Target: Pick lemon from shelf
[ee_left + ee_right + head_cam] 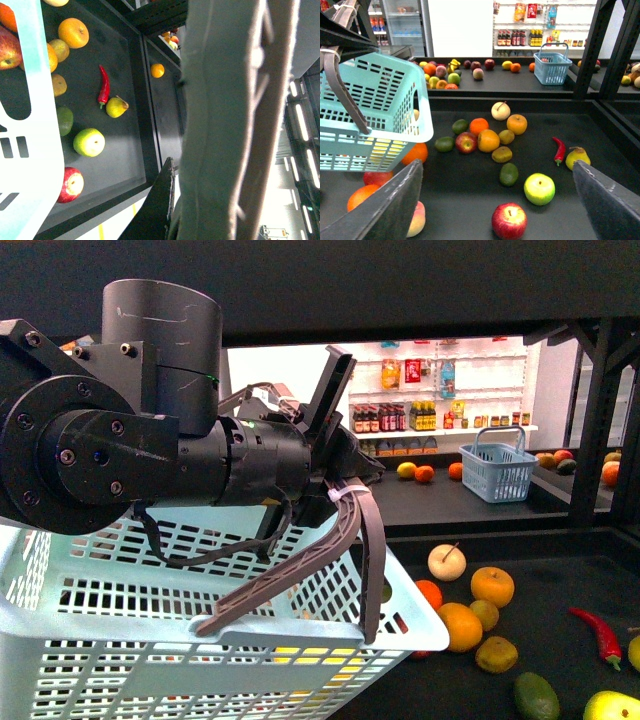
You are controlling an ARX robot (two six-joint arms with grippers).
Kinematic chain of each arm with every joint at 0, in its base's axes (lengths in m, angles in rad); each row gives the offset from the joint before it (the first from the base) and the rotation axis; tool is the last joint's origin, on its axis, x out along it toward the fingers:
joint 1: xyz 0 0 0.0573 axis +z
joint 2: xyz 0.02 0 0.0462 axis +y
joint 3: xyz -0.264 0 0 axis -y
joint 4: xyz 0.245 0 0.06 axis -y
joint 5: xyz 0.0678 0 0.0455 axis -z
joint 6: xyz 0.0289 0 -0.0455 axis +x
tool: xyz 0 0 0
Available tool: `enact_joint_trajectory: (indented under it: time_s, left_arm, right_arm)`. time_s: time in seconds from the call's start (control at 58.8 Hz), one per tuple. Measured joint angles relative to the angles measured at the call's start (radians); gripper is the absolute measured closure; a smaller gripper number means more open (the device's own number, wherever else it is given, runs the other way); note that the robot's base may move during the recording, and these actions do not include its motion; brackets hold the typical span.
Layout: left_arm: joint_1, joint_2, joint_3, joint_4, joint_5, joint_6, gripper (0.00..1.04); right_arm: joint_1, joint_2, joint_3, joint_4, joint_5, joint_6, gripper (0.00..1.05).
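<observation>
The shelf (545, 125) is a black tiered stand, and loose fruit lies on its dark trays. A small dull-yellow fruit (506, 136) that may be the lemon lies among oranges; it also shows in the front view (485, 614). A second yellowish one (501, 154) lies beside it. My right gripper (497, 167) hangs open over the tray, above a green avocado, touching nothing. My left gripper (345, 485) is shut on the grey-brown basket handle (300, 570), holding the pale turquoise basket (200, 640) over the tray's left side. That handle (220, 150) fills the left wrist view.
Near the open jaws lie a red apple (509, 220), a green apple (539, 188), a red chili (559, 149) and a pear (577, 156). A small blue basket (552, 67) stands on the far tray. Black uprights (590, 45) rise at the right.
</observation>
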Motion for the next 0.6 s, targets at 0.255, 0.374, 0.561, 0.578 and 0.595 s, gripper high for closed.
enact_joint_trajectory:
  time_s: [0.255, 0.374, 0.561, 0.578, 0.595]
  left_arm:
    - [-0.007, 0.0, -0.002, 0.045, -0.226, -0.019, 0.98]
    - [0.027, 0.0, -0.004, 0.087, -0.334, -0.05, 0.98]
    - [0.152, -0.011, -0.041, 0.23, -0.508, -0.208, 0.98]
    - [0.161, -0.012, -0.042, 0.237, -0.515, -0.213, 0.98]
    - [0.177, -0.014, -0.044, 0.244, -0.528, -0.236, 0.98]
  right_arm:
    - [0.0, 0.0, 0.0, 0.0, 0.0, 0.002, 0.07]
    - [0.0, 0.0, 0.0, 0.0, 0.0, 0.002, 0.07]
    - [0.0, 0.0, 0.0, 0.0, 0.0, 0.002, 0.07]
    - [0.0, 0.0, 0.0, 0.0, 0.0, 0.002, 0.07]
    - [0.0, 0.0, 0.0, 0.0, 0.0, 0.002, 0.07]
